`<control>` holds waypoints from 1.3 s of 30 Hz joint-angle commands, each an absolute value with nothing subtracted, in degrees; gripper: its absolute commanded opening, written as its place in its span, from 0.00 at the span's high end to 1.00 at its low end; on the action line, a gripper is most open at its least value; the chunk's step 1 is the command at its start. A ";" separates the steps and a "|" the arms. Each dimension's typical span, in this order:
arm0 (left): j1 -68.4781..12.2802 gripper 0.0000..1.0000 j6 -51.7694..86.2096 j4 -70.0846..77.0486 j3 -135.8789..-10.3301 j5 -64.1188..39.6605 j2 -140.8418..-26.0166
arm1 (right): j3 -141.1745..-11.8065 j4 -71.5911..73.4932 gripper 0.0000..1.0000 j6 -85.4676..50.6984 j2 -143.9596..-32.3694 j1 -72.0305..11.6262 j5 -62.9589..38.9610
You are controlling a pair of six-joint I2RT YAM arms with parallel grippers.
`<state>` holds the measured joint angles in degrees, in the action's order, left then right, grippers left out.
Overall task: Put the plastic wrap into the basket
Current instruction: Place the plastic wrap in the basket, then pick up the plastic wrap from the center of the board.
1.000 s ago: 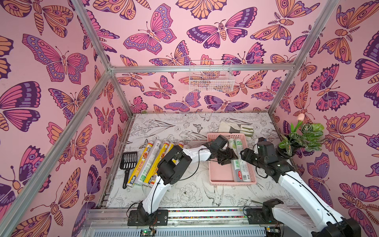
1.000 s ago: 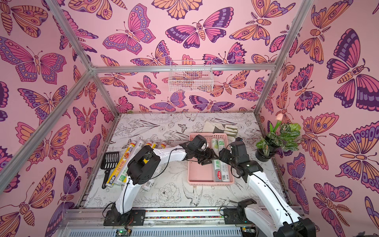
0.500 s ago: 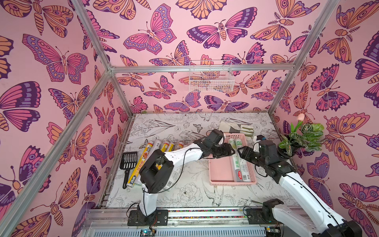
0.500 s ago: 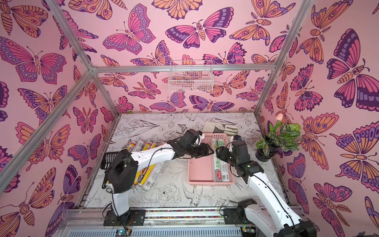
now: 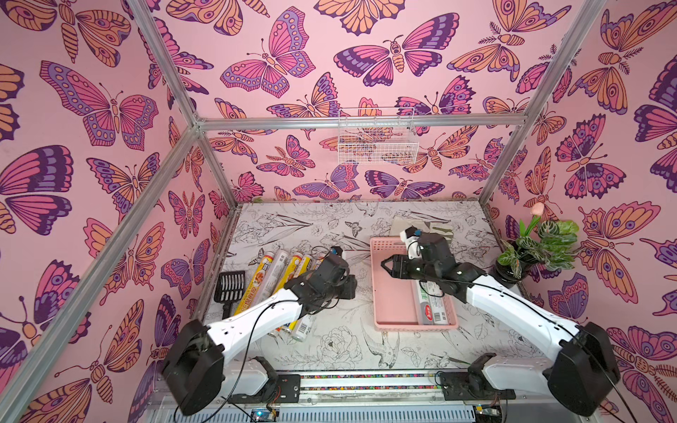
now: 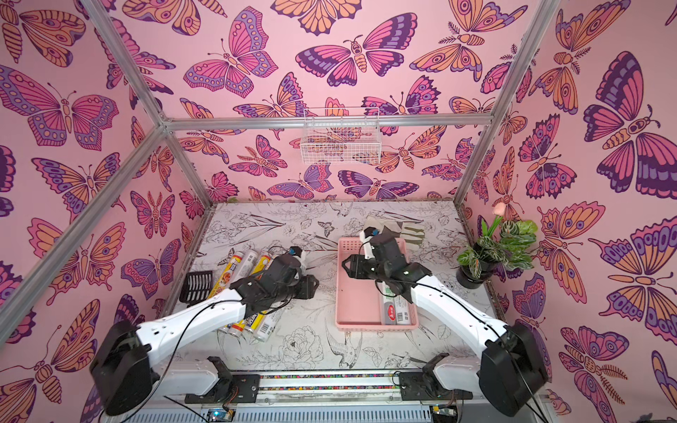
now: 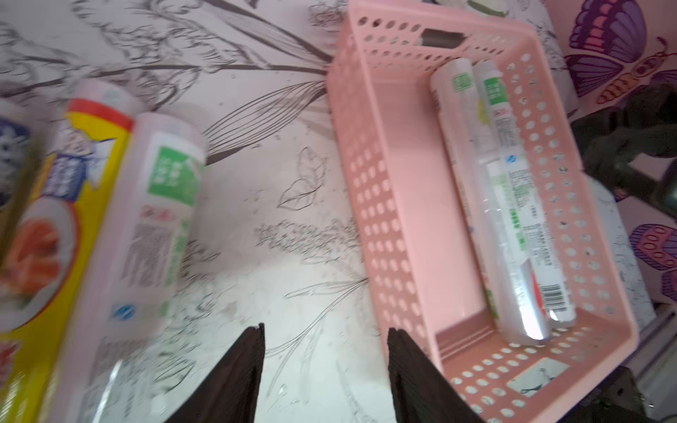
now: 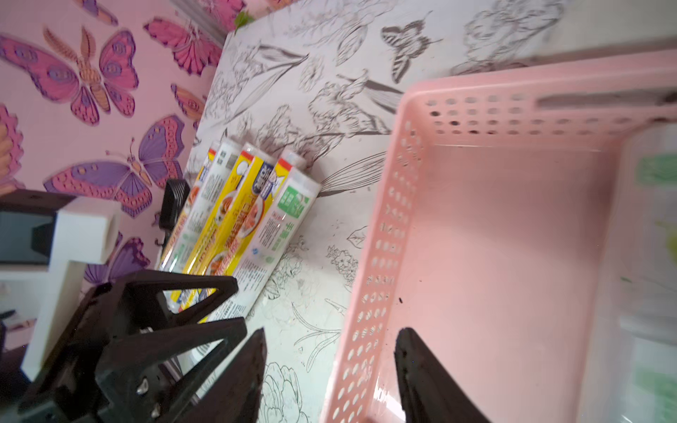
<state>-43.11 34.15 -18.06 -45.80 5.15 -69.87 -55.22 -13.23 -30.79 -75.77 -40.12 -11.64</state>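
- Rolls of plastic wrap sit in two places: two whitish rolls (image 7: 494, 205) lie side by side along one long wall of the pink basket (image 5: 377, 293). A pile of rolls (image 5: 269, 269), yellow and whitish, lies on the bench (image 5: 329, 227) beside a black scoop (image 5: 229, 289).
- We judge the task partly done, with the step in hand a reach for another roll from the pile.
- Our left claw (image 7: 324, 329) hangs over bare bench between the pile and the basket. Its jaws are moderately parted, with nothing between them, and we see it touching nothing.
- Our right claw (image 8: 329, 331) hovers above the basket's wall on the pile side, one finger over the bench and one over the basket floor. Its jaws are parted and empty.
- Next, we think the left claw should swing to the nearest whitish roll, straddle it across its width and close near the middle so it lifts level. That roll can then be laid in the free half of the basket, parallel to the two.
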 commanded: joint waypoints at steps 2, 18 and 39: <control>-40.57 0.36 34.10 -24.70 -40.92 10.81 -62.32 | -60.93 -17.65 0.41 -24.85 -81.72 -47.07 -5.30; -34.63 0.26 30.63 -36.97 -43.54 7.12 -67.12 | -69.26 -21.21 0.40 -23.18 -94.74 -53.79 -10.35; -34.57 0.33 28.48 -39.37 -52.57 10.99 -85.12 | -67.82 -18.01 0.38 -24.76 -94.83 -53.68 -11.54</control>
<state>-34.87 29.56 -36.77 -51.59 9.43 -83.88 -68.12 -18.02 -24.21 -95.35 -53.49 -11.88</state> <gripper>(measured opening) 0.666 0.619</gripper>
